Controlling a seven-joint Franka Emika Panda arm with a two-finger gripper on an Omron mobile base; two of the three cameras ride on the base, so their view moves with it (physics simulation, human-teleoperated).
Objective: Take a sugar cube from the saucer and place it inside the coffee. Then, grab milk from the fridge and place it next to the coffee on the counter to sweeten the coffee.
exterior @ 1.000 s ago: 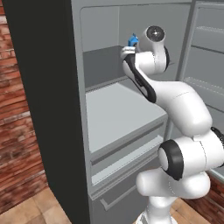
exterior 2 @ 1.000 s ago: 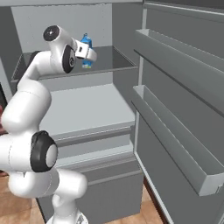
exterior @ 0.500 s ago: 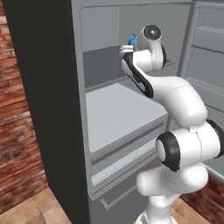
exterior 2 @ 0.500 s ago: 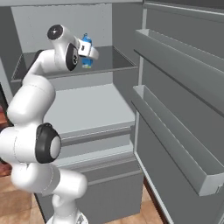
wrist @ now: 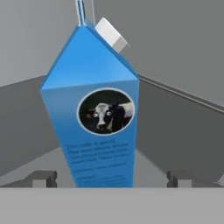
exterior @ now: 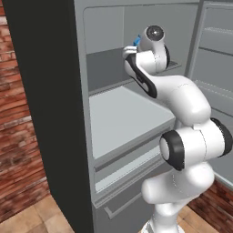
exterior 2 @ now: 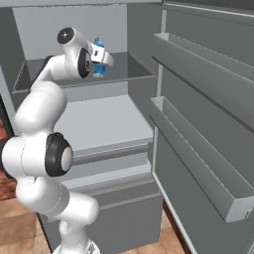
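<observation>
The milk carton point(wrist: 94, 109) stands upright on the fridge's point(exterior: 54, 113) upper shelf point(exterior 2: 124, 69), in the middle of the hand view, and the fingers point(wrist: 43, 178) are spread wide at the lower left and lower right to either side of its base, not touching, seemingly lined up to close on it.

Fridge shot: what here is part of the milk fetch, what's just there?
Job:
- milk, upright on the upper shelf
- fridge, door open
- hand, open, fingertips either side of the carton, not yet closed

Just there:
- door shelf rails
- brick wall
- wood floor
</observation>
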